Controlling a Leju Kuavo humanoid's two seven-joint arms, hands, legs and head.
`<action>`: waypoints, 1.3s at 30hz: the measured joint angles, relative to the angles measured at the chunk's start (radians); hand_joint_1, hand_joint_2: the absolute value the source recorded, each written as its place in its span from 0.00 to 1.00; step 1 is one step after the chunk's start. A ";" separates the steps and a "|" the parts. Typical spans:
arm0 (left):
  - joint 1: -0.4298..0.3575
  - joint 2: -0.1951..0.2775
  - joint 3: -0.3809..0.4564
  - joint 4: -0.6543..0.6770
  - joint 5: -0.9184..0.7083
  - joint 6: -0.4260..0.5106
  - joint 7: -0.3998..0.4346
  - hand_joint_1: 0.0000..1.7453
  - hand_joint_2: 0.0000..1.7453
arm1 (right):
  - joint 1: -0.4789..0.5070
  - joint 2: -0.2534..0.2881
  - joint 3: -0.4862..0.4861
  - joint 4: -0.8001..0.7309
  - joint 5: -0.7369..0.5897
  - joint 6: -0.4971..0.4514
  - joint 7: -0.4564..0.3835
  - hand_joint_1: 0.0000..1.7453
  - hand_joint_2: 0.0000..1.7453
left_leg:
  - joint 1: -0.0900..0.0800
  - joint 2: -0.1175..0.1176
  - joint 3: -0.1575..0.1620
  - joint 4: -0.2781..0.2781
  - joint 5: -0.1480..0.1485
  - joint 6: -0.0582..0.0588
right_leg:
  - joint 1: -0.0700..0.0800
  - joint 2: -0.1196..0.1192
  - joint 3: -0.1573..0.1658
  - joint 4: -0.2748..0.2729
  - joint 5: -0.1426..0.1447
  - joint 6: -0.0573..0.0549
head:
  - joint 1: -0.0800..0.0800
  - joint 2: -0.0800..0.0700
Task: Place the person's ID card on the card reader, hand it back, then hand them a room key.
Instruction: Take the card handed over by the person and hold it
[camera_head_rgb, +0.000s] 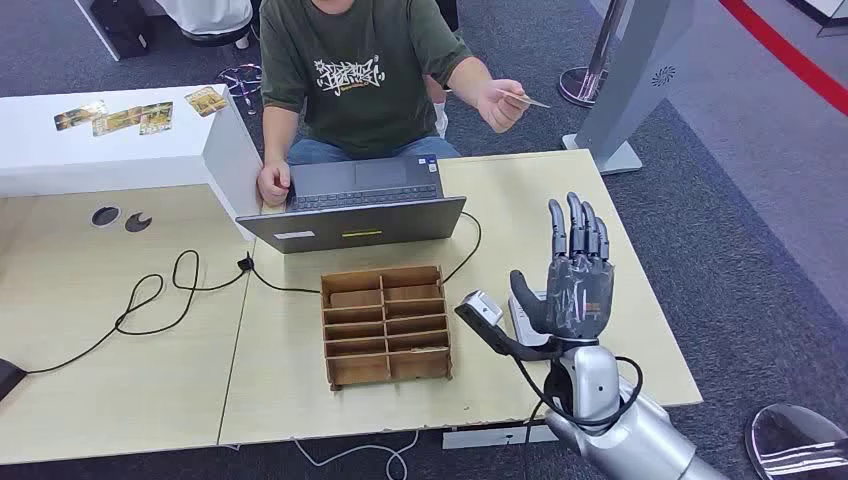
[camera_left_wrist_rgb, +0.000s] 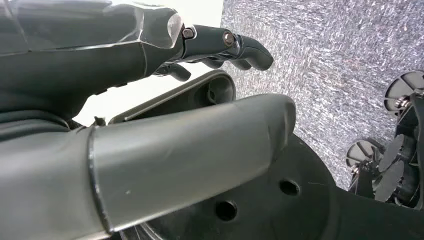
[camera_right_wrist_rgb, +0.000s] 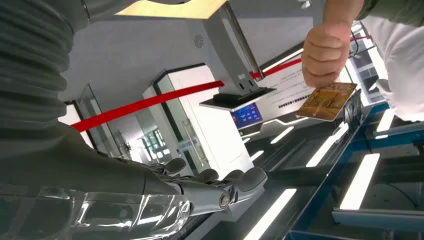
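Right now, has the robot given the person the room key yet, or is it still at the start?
Judging by this moment alone, it could be the start or the end. The person's hand holds a card, apart from the robot. The right hand is raised, empty, fingers straight, above the white device on the table. The left hand hangs low, holding nothing. Whether that card is the ID or the key, I can't tell.

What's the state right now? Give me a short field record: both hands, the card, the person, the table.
right hand: raised above the table's right side, fingers straight, holding nothing
left hand: hanging by the floor, holding nothing
card: pinched in the person's hand, apart from the right hand
person: seated behind the laptop, other hand on it
table: wooden organizer at centre
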 joint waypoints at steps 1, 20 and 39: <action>0.000 0.000 0.000 0.000 -0.001 0.000 0.000 0.00 0.00 | -0.005 -0.001 -0.001 0.002 0.000 0.000 0.000 0.00 1.00 | 0.000 0.000 0.000 0.000 0.000 0.000 | 0.000 0.000 0.000 0.000 0.000 0.000 | 0.000 0.000; -0.007 0.009 -0.058 0.000 -0.069 -0.025 0.029 0.00 0.00 | -0.402 0.110 -0.242 0.579 -0.003 0.000 -0.345 0.00 1.00 | 0.000 0.000 0.000 0.000 0.002 0.000 | 0.000 0.000 0.000 0.001 0.003 -0.001 | 0.000 0.000; -0.009 0.015 -0.086 0.000 -0.082 -0.031 0.039 0.00 0.00 | -0.598 0.212 -0.243 0.923 0.000 0.001 -0.362 0.00 1.00 | 0.000 -0.001 0.000 0.000 0.002 0.000 | 0.000 0.000 0.000 0.001 0.003 -0.001 | 0.000 0.000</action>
